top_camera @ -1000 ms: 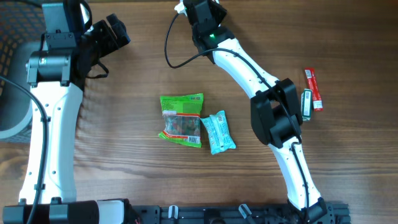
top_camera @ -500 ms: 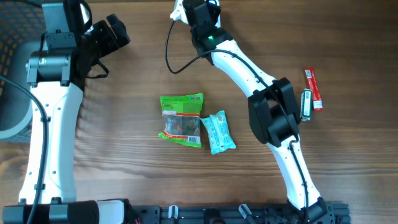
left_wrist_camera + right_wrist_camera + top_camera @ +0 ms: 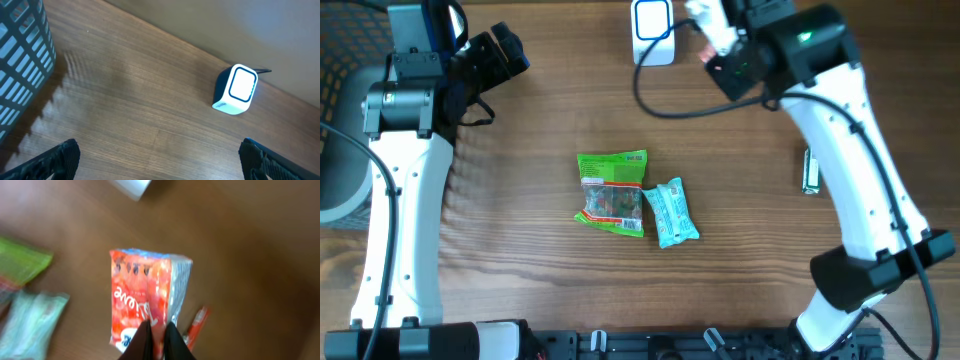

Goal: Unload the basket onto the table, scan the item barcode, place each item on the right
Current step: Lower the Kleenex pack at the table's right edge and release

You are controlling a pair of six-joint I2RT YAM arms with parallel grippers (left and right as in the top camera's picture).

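At the far left a mesh basket (image 3: 22,55) stands beyond the left fingertip of the left gripper (image 3: 159,150). This gripper's jaws are spread as wide as they go, with only bare wooden table (image 3: 125,115) between them. Ahead of those jaws, toward the right fingertip, sits the barcode scanner (image 3: 236,90). Its white window is tilted upward, and it is well apart from both fingers.

Mid-table, a green packet (image 3: 612,190) lies flat with a teal packet (image 3: 672,212) up against its right edge. Both are well apart from either gripper. In the right wrist view they show blurred, off to the left of the jaws.

Further right, the right gripper (image 3: 160,340) is pinched almost closed on the lower edge of a red-and-white snack packet (image 3: 145,295). The packet stretches straight out ahead of the fingertips, held above the table, with its printed red face toward the wrist camera. From overhead it hangs just right of the scanner, near it but not touching. In the wrist view a corner of the scanner shows past the packet's far end, slightly left of the jaws.

Just right of the fingers, down on the table, lies a red stick pack (image 3: 196,325). A narrow pack (image 3: 810,170) lies just left of it, well apart from the jaws.
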